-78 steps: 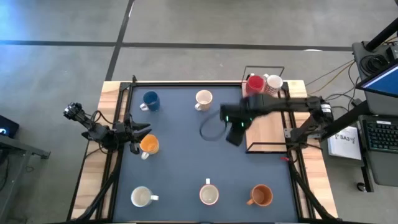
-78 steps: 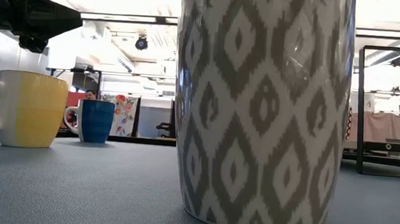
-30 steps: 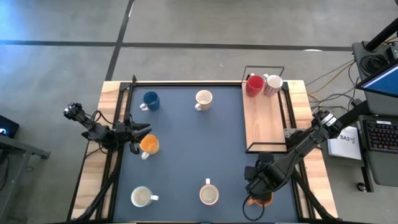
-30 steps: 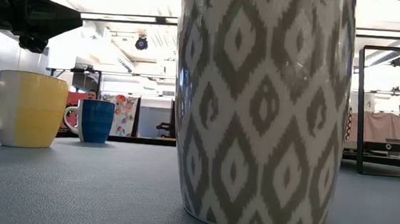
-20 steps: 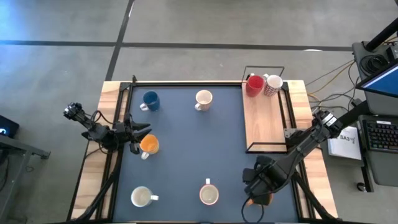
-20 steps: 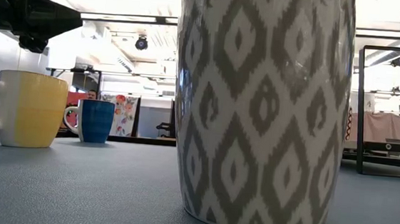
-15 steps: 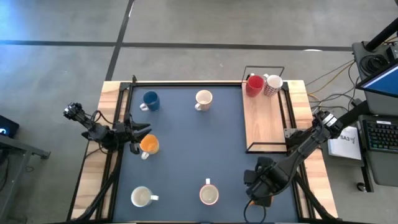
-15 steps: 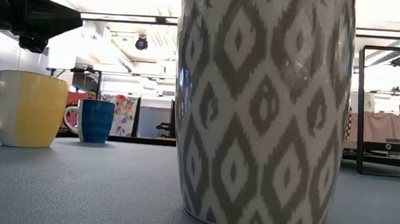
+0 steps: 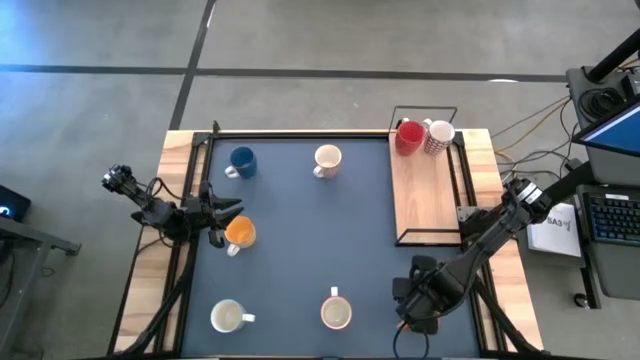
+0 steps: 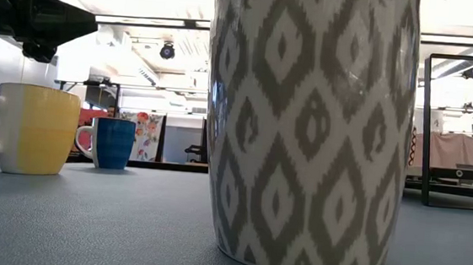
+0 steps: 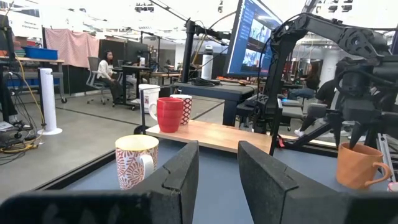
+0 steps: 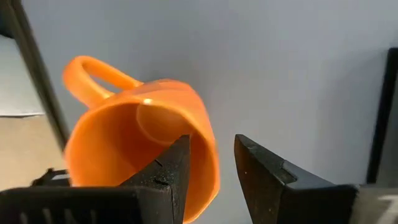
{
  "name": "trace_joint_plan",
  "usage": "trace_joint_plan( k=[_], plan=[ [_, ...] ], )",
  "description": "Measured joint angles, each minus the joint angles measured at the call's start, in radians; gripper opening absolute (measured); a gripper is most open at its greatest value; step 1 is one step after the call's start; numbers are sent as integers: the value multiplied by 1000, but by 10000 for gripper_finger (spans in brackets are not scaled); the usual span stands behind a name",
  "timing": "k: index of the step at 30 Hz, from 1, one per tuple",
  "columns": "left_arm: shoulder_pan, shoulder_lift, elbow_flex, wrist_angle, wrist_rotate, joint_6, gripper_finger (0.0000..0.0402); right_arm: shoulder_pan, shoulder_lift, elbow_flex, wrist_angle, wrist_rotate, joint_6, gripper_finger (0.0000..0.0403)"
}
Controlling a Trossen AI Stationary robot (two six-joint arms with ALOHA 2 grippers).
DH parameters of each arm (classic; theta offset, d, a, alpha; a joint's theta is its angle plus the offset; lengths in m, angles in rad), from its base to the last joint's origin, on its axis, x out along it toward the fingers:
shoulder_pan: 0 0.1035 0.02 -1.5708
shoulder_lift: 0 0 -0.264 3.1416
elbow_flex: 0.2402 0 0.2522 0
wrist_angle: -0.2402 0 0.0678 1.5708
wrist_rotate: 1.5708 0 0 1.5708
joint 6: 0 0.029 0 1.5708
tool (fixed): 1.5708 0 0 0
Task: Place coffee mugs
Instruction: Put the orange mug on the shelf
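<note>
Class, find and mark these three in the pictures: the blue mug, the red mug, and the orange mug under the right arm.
blue mug [image 9: 242,160], high view, on its rim.
red mug [image 9: 409,137], high view, on its open top.
orange mug [image 12: 124,149], right wrist view, on its inner wall.

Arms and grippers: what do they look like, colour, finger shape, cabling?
Both arms are dark, near black, built of jointed links. The left gripper has two flat, matte black fingers with squared, slanted tips. The right gripper has the same black wedge-shaped fingers. The right arm is slim, with a white label patch near its base; a black cable loop is visible at its gripper.
</note>
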Motion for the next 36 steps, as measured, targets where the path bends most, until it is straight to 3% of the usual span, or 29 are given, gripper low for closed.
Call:
trace_joint_plan(
  k=[33, 36],
  plan=[
    [0, 0, 0, 0, 0, 0, 95, -3, 0, -109, 206, 24, -170, 108],
    [0, 0, 0, 0, 0, 0, 95, -3, 0, -109, 224, 24, -169, 91]
  ],
)
